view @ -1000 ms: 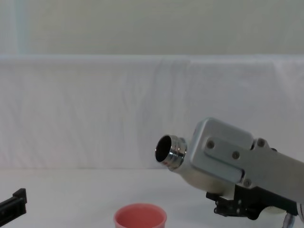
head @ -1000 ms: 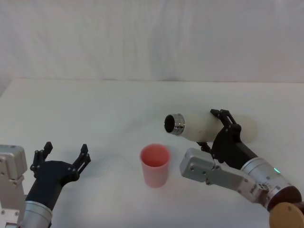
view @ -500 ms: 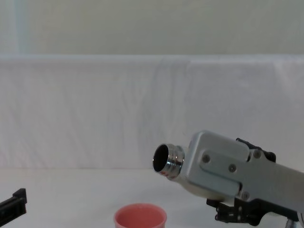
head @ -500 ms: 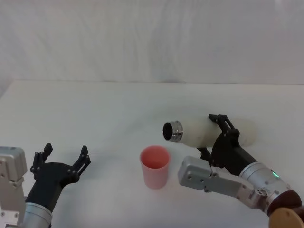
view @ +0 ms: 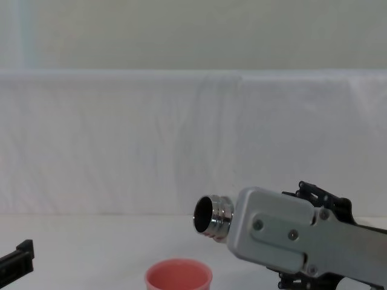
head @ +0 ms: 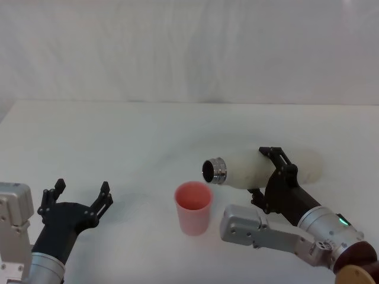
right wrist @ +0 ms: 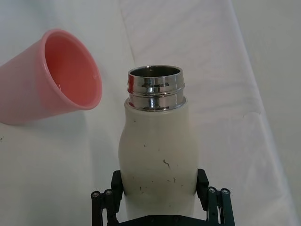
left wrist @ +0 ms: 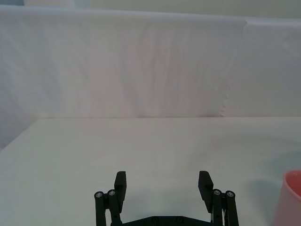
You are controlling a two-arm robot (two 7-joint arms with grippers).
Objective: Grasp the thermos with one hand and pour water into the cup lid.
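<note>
The cream-white thermos (head: 254, 168) lies tipped nearly level in the air, its open steel neck (head: 213, 170) pointing left and just above the right side of the cup lid's rim. My right gripper (head: 273, 177) is shut on the thermos body. In the right wrist view the thermos (right wrist: 159, 155) sits between the black fingers (right wrist: 203, 188), with its mouth beside the cup lid (right wrist: 51, 96). The salmon-pink cup lid (head: 193, 207) stands upright on the table; its rim shows in the chest view (view: 178, 277). My left gripper (head: 80, 200) rests open at the near left, well away.
A white cloth covers the table (head: 118, 142) and a white backdrop rises behind it. In the left wrist view the cup lid's edge (left wrist: 289, 197) shows beyond the open fingers (left wrist: 120, 184).
The thermos has come lower and tipped further, bringing its neck closer to the cup lid's rim. The left arm has stayed still.
</note>
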